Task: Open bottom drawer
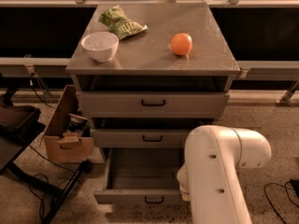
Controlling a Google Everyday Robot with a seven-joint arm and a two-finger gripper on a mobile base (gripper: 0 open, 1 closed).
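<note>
Three drawers; bottom drawer [140, 183] sits well out, lowest in the stack, inside bare. Gripper [183, 186] low by its right front, masked by arm [219, 171], prob. for the pull; open/shut, can't tell.

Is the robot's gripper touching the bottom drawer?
Cannot tell. In the camera view the white arm covers one front corner of the open bottom drawer, and the gripper is hidden behind it.

We are looking at a lab-like workspace: a metal drawer cabinet [154, 55] is standing on speckled flooring [261, 115], with loose cables [41, 154] trailing beside a cardboard box [63, 146]. The gripper is hiding behind the robot arm [217, 171].
</note>
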